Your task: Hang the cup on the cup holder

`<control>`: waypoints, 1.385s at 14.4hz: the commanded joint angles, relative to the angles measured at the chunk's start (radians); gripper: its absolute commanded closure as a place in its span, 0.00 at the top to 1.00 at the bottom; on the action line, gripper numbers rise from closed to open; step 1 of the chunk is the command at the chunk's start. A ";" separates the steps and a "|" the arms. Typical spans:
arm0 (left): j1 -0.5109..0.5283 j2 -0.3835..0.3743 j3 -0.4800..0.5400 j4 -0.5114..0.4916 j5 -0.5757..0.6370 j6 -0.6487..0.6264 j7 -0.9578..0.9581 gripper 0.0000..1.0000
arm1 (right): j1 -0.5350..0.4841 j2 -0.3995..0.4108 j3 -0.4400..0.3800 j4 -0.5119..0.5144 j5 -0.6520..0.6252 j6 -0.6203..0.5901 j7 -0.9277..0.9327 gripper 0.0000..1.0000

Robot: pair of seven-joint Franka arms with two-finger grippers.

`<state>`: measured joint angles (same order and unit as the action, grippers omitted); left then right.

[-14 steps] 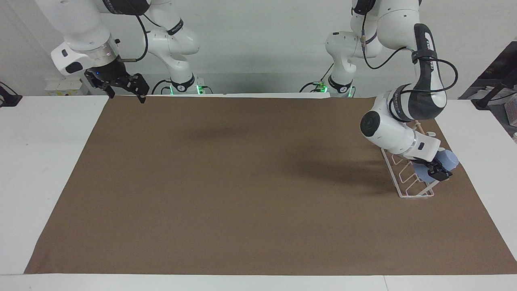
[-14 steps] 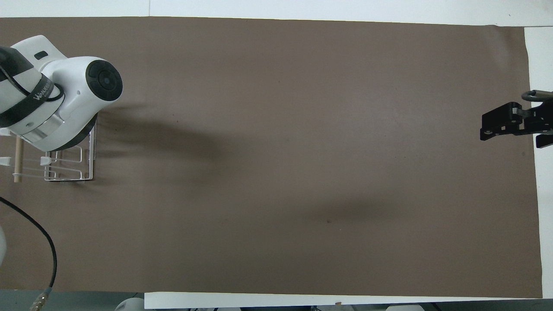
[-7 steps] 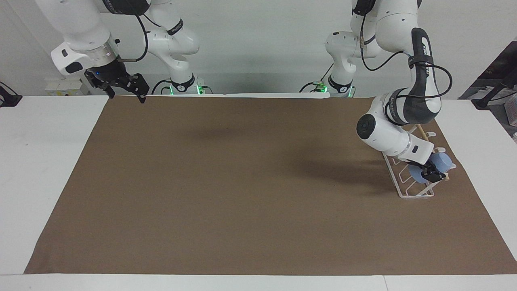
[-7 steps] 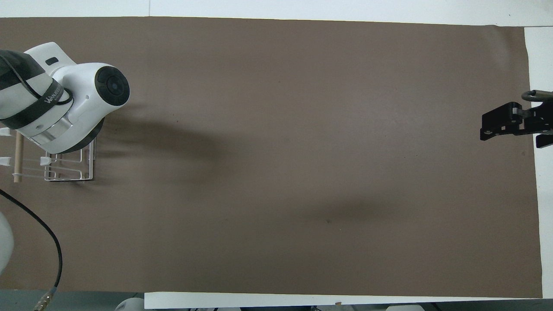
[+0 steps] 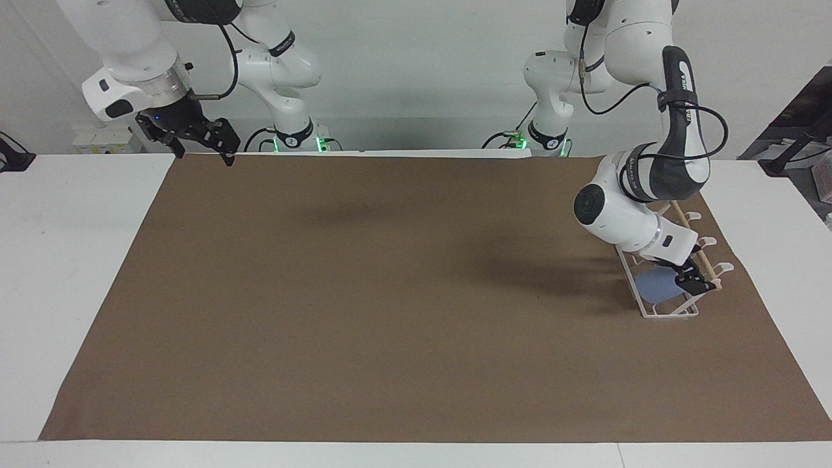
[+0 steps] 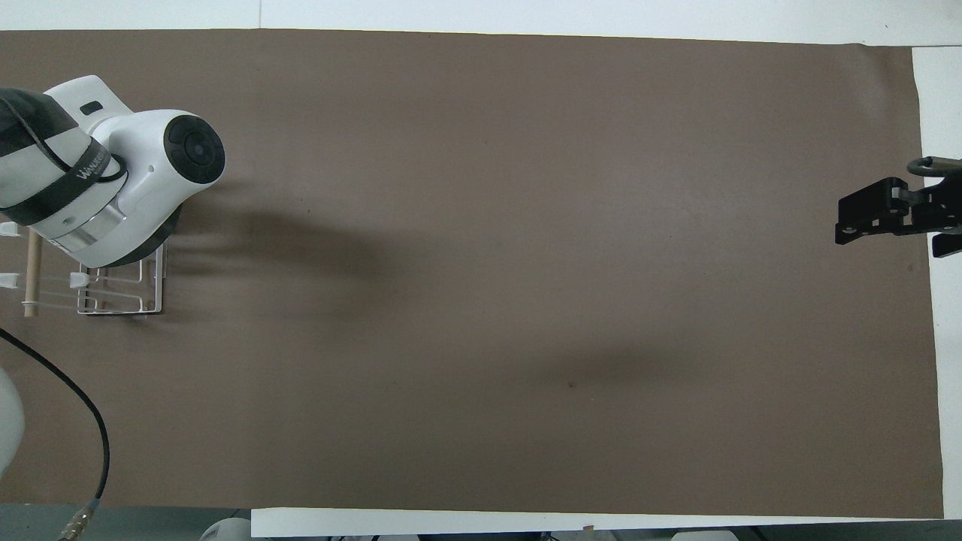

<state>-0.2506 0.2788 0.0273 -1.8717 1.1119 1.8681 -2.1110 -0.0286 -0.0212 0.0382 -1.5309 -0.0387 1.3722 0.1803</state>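
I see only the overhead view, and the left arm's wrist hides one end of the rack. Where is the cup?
Observer: The cup lies tilted in the cup holder, at the holder's end farthest from the robots.
Operator: Where is the left tool?
Observer: The left tool is over the holder, close beside the cup; whether they touch I cannot tell.
Operator: Is the right tool carrying anything?
Observer: No. The right tool waits open and empty over the table's edge nearest the robots.

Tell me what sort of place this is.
Most likely a robotics lab, set up for recording manipulation trials: two white arms fixed at one end of a white table, a plain brown mat as the work surface, and just one test piece, a cup holder holding a blue cup.
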 commanded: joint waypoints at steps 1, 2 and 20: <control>0.008 -0.004 -0.004 0.003 -0.043 0.006 0.025 1.00 | -0.001 -0.014 -0.003 -0.014 -0.001 -0.007 -0.013 0.99; 0.008 -0.006 -0.004 0.011 -0.056 0.005 0.041 1.00 | -0.001 -0.014 -0.003 -0.014 -0.001 -0.007 -0.013 0.99; 0.093 -0.156 0.006 0.325 -0.848 -0.270 0.909 1.00 | -0.001 -0.014 -0.003 -0.014 -0.001 -0.007 -0.013 0.99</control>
<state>-0.1830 0.1430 0.0385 -1.5361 0.3409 1.6348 -1.2918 -0.0286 -0.0212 0.0382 -1.5309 -0.0387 1.3722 0.1803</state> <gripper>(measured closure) 0.000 0.004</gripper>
